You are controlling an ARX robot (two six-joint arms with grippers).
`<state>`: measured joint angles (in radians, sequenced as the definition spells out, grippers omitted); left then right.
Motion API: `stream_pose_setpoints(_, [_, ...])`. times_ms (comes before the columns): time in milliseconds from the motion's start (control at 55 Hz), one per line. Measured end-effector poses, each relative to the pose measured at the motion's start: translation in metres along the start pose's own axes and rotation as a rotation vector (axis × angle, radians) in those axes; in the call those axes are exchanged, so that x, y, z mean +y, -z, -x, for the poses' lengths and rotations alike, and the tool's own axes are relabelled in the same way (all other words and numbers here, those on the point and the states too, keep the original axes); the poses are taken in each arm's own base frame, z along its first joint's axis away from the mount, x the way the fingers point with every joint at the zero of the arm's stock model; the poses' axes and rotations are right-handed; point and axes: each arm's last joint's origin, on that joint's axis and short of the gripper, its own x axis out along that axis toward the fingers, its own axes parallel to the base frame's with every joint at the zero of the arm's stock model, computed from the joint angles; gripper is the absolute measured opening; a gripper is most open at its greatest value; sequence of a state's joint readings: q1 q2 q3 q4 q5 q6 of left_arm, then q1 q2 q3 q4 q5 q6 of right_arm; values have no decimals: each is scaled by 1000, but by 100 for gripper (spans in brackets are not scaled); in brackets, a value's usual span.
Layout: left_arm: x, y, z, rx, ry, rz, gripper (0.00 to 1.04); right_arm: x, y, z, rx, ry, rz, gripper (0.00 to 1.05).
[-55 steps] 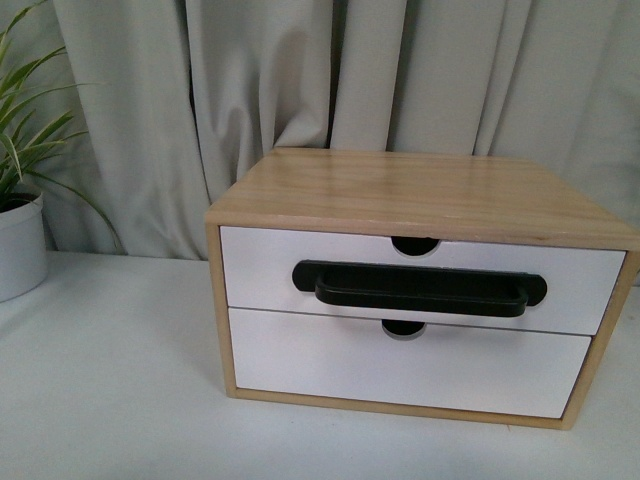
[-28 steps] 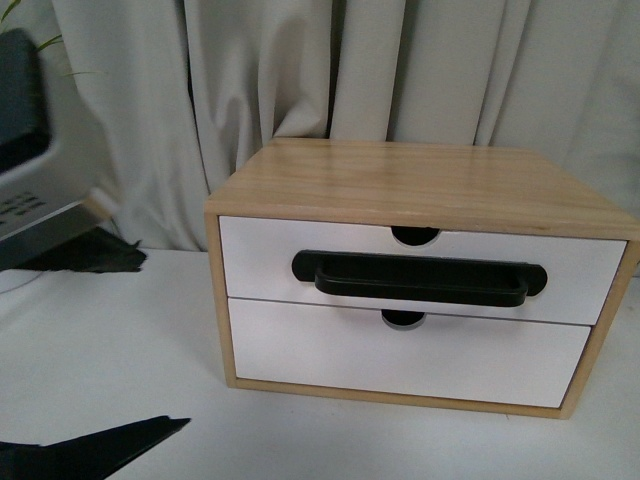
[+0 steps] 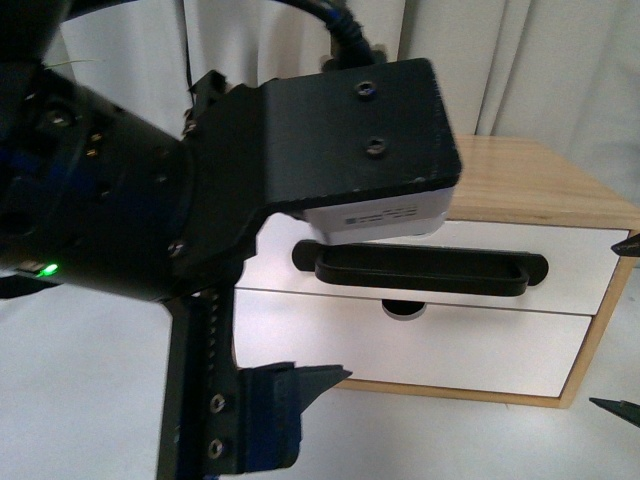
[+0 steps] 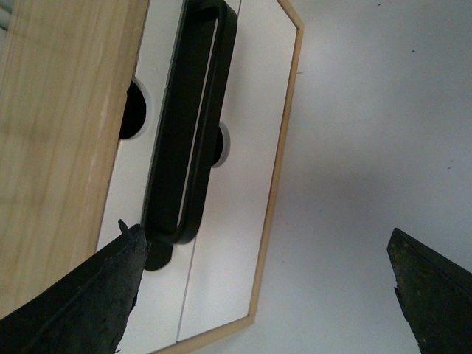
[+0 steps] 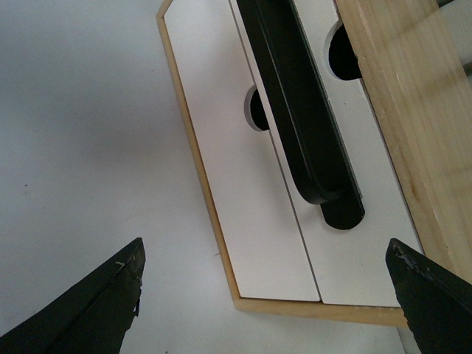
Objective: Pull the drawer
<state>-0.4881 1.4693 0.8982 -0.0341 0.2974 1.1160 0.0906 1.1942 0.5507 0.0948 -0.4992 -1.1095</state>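
Front: the left arm [image 3: 150, 200] had swung in, hiding the left of the drawer [image 3: 580, 262], which looked shut in the upper slot of the cabinet [image 3: 540, 185].
Left wrist: the left gripper [image 4: 263, 243] jaws were wide apart, one tip by the handle [image 4: 177, 140] end.
Right wrist: the right gripper [image 5: 264, 251] jaws were apart and empty.
Handling: rigid, probably light; grip the handle mid-bar.

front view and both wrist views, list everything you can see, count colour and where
cabinet: 1, light wood, on the table
drawer: 1, white front, upper slot
handle: 1, black, on the drawer front
lower drawer: 1, white, bottom slot
table: 1, white, under the cabinet
curtain: 1, pale grey, behind
left arm: 1, black, near camera
left gripper: 1, black, jaws open, facing handle
right gripper: 1, black, jaws open, facing handle
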Motion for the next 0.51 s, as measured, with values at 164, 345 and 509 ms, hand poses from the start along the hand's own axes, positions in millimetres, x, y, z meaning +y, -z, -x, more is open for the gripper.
stream_pose_setpoints(164, [16, -4, -23, 33, 9, -14, 98, -9, 5, -18, -17, -9, -26, 96])
stream_pose_setpoints(345, [22, 4, -41, 71, 40, 4, 98, -13, 9, -33, -20, -29, -52, 96])
stream_pose_setpoints(509, [23, 10, -52, 94, 62, 13, 98, -16, 7, -40, -33, -43, -55, 96])
